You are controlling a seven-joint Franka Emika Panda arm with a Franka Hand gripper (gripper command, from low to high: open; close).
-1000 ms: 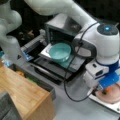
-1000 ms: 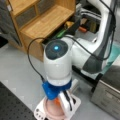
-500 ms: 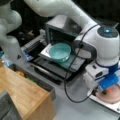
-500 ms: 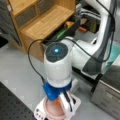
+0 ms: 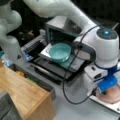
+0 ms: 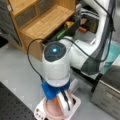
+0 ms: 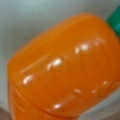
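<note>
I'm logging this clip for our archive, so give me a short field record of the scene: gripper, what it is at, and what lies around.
gripper: lowered over the pink bowl at a front view's bottom; fingers reach down into it
nearest thing: orange toy carrot with a green top, filling the wrist view; an orange bit shows beside the fingers
bowl stands on: white tray
teal bowl: on the open door of the small oven
wooden shelf: at a front view's top left
</note>
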